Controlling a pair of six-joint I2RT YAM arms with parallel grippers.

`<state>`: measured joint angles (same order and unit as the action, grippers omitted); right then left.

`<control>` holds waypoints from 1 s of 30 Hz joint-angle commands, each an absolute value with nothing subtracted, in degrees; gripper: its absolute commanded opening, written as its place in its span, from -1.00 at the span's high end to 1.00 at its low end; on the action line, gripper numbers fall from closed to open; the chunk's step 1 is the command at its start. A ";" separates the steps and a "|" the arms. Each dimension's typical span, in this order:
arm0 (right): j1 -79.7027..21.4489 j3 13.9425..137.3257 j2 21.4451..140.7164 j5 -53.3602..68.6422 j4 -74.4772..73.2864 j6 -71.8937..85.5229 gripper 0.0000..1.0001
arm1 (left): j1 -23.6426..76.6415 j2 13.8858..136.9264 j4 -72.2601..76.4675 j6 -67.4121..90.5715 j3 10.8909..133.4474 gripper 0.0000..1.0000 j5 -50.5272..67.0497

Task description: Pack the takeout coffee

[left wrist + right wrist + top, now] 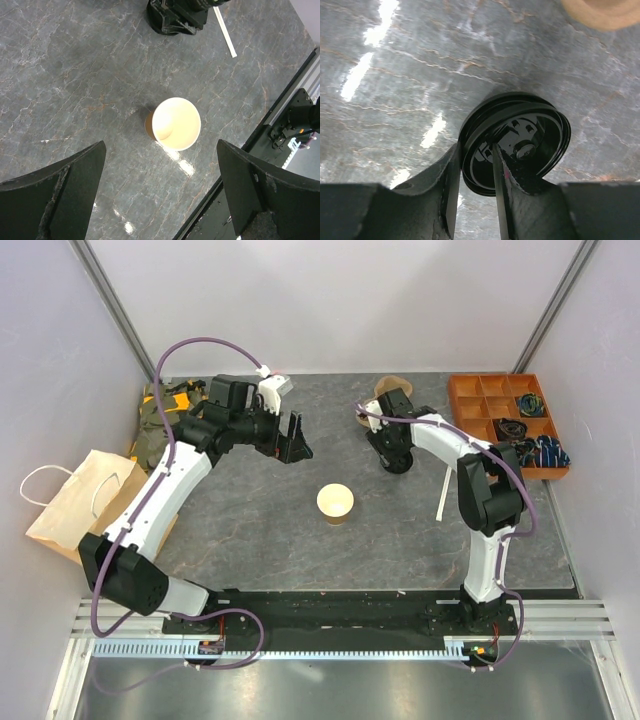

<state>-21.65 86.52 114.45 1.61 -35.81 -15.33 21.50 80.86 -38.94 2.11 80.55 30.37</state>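
The tan paper cup (335, 503) stands upright and open-topped at the middle of the table, with no lid on it. In the left wrist view the cup (175, 123) is below and just ahead of my left gripper (161, 167), which is open and empty. In the top view the left gripper (293, 437) hovers behind and left of the cup. My right gripper (395, 455) is down at the table behind and right of the cup. In the right wrist view it (476, 150) is closing on the rim of the black lid (535, 125).
A brown paper bag (85, 500) with white handles lies at the left edge. A tan pulp carrier (390, 388) sits behind the right gripper. An orange compartment tray (480, 400) stands at the back right. A white stick (441, 490) lies by the right arm.
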 commanded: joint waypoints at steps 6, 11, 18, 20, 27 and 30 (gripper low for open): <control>-16.27 91.84 116.62 1.23 -36.03 -18.02 0.31 | 21.62 82.18 -38.41 0.70 82.97 -0.99 30.41; -13.54 94.13 117.25 1.23 -36.65 -19.34 0.44 | 21.62 82.79 -38.41 1.05 83.41 -0.99 29.53; -12.83 97.73 114.54 2.55 -39.81 -19.69 0.61 | 21.53 83.67 -37.53 1.76 85.34 -0.99 29.97; -12.66 97.91 113.12 3.07 -40.16 -19.69 0.62 | 21.53 83.85 -37.62 1.50 86.04 -0.99 30.32; -12.66 100.27 106.62 7.63 -44.99 -20.21 0.94 | 21.62 83.24 -37.18 0.97 86.13 -1.00 33.56; -12.74 103.08 103.81 15.95 -49.11 -20.21 1.00 | 21.53 79.13 -33.15 -2.80 82.72 -0.99 37.42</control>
